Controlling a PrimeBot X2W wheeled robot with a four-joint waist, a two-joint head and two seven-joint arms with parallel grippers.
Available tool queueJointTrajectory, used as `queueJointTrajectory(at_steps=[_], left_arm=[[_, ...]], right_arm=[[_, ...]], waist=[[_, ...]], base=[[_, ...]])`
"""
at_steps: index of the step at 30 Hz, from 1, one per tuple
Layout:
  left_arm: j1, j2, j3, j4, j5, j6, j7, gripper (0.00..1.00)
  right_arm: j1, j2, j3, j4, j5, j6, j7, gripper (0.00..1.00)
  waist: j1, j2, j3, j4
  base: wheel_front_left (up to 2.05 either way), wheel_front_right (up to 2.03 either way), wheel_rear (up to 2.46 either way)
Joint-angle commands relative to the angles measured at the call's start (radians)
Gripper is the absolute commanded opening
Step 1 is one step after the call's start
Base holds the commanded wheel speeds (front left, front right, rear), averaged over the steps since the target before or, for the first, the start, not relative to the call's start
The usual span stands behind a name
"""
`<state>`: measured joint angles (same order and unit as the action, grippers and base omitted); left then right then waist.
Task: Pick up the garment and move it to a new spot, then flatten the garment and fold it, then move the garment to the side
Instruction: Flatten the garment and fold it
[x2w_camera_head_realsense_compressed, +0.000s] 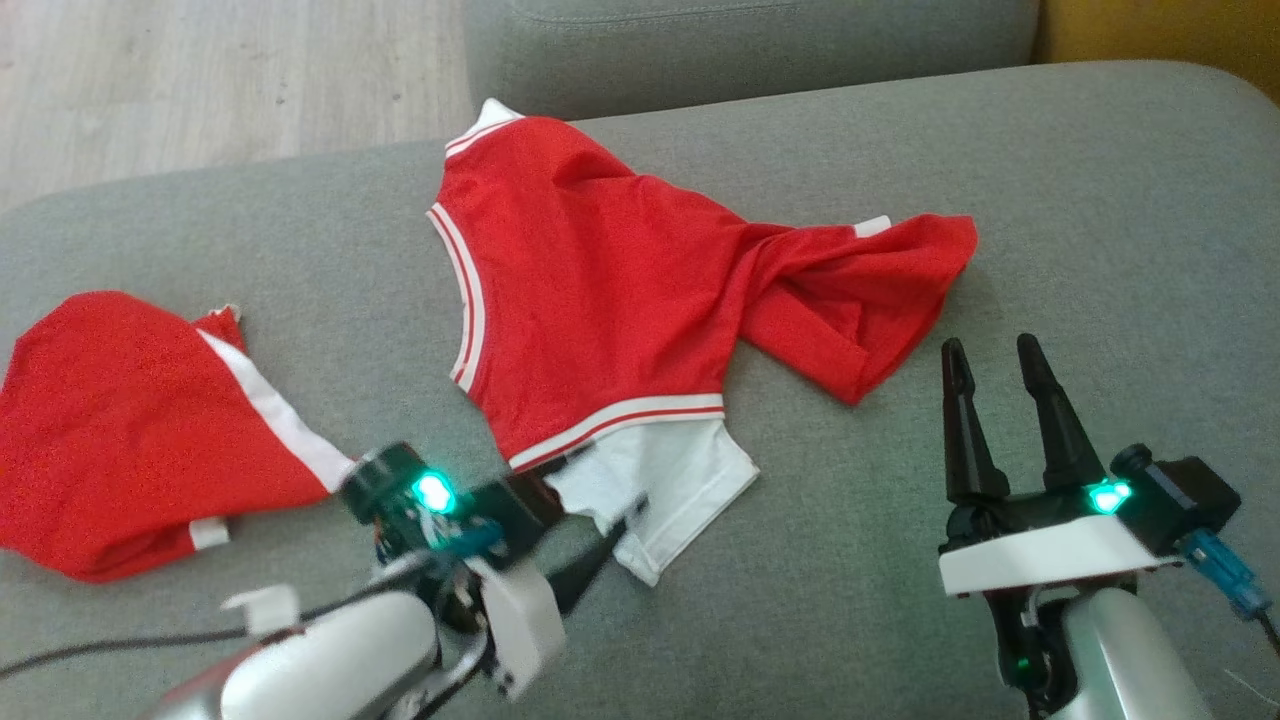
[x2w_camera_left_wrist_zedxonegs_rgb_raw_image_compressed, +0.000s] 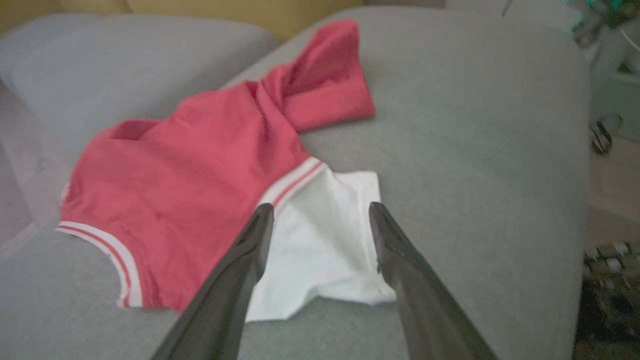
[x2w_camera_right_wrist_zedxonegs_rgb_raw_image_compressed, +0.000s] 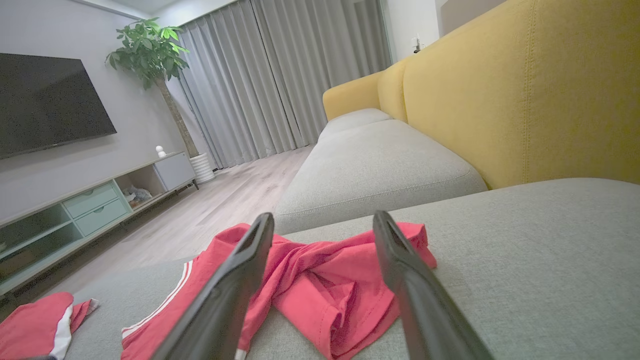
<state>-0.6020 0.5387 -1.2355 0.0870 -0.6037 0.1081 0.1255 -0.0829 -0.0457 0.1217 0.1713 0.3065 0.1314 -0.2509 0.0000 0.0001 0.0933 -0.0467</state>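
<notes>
A red garment (x2w_camera_head_realsense_compressed: 600, 280) with white and red striped trim lies spread on the grey seat cushion (x2w_camera_head_realsense_compressed: 1100, 200), around the middle and reaching up to the cushion's far edge. Its body is fairly flat. The end nearest the cushion's right side is bunched into twisted folds (x2w_camera_head_realsense_compressed: 850, 300). A white panel (x2w_camera_head_realsense_compressed: 670, 480) sticks out below the striped band, toward the cushion's near edge, and its lower corner is creased.

The left gripper (x2w_camera_left_wrist_zedxonegs_rgb_raw_image_compressed: 321, 209) is at the near edge, just beside this white panel. In the left wrist view its two dark fingers stand well apart, with the white cloth between them and nothing pinched. Whether the tips touch the fabric cannot be told. In the head view this gripper is blurred.

The right gripper (x2w_camera_head_realsense_compressed: 990, 345) is further along the near edge toward the right, with its fingers pointing at the bunched end of the garment. Its jaws are spread wide and hold nothing, and a strip of bare cushion lies between the fingertips and the cloth.

A second red piece of clothing (x2w_camera_head_realsense_compressed: 110, 430) with a white stripe lies crumpled at the cushion's left edge, well apart from the first.

Behind the cushion rises a yellow backrest (x2w_camera_right_wrist_zedxonegs_rgb_raw_image_compressed: 525, 90). Past the sofa are a pale wooden floor (x2w_camera_head_realsense_compressed: 200, 80), grey curtains (x2w_camera_right_wrist_zedxonegs_rgb_raw_image_compressed: 275, 75), a potted tree (x2w_camera_right_wrist_zedxonegs_rgb_raw_image_compressed: 150, 50), a wall-mounted television (x2w_camera_right_wrist_zedxonegs_rgb_raw_image_compressed: 45, 110) and a low cabinet (x2w_camera_right_wrist_zedxonegs_rgb_raw_image_compressed: 75, 210).
</notes>
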Motion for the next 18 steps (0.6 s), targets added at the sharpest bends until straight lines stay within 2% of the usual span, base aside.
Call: queueJointTrajectory(at_steps=[1,4,7,10,13,14,16,18], left_arm=[[-0.033,0.010,0.070,-0.018,-0.007,0.022,-0.032,1.00],[-0.004,-0.014,0.174,-0.002,-0.033,0.122,-0.174,1.00],[0.037,-0.044,0.282,0.015,-0.068,0.204,-0.326,1.00],[0.093,-0.088,0.401,0.017,-0.103,0.256,-0.381,1.00],[0.166,-0.151,0.538,-0.023,-0.068,0.262,-0.386,1.00],[0.235,-0.201,0.627,-0.046,-0.027,0.243,-0.387,1.00],[0.307,-0.262,0.719,-0.054,0.002,0.212,-0.387,1.00],[0.362,-0.307,0.784,-0.041,0.048,0.162,-0.387,1.00]], right_arm=[[-0.018,-0.004,0.020,-0.040,-0.003,-0.001,-0.011,1.00],[-0.014,-0.004,0.010,-0.052,-0.004,-0.001,-0.011,1.00],[-0.007,-0.004,-0.007,-0.064,-0.004,-0.001,-0.011,1.00],[0.001,-0.004,-0.019,-0.088,-0.002,-0.001,-0.011,1.00],[0.009,-0.004,-0.034,-0.106,-0.010,-0.001,-0.011,1.00],[0.012,-0.004,-0.038,-0.114,-0.019,-0.001,-0.011,1.00],[0.016,-0.004,-0.038,-0.119,-0.027,-0.001,-0.011,1.00],[0.018,-0.004,-0.037,-0.123,-0.033,-0.001,-0.011,1.00]], waist=[[0.0000,-0.0001,0.002,-0.004],[0.0000,-0.0001,0.003,-0.009],[0.0000,-0.0001,0.001,-0.004],[0.0000,-0.0001,0.003,0.012],[0.0000,-0.0001,0.006,0.032],[0.0000,-0.0001,0.008,0.042],[0.0000,-0.0001,0.010,0.049],[0.0000,-0.0001,0.012,0.053]], base=[[0.00,0.00,0.00],[0.00,0.00,0.00],[0.00,0.00,0.00],[0.00,0.00,0.00],[0.00,0.00,0.00],[0.00,0.00,0.00],[0.00,0.00,0.00],[0.00,0.00,0.00]])
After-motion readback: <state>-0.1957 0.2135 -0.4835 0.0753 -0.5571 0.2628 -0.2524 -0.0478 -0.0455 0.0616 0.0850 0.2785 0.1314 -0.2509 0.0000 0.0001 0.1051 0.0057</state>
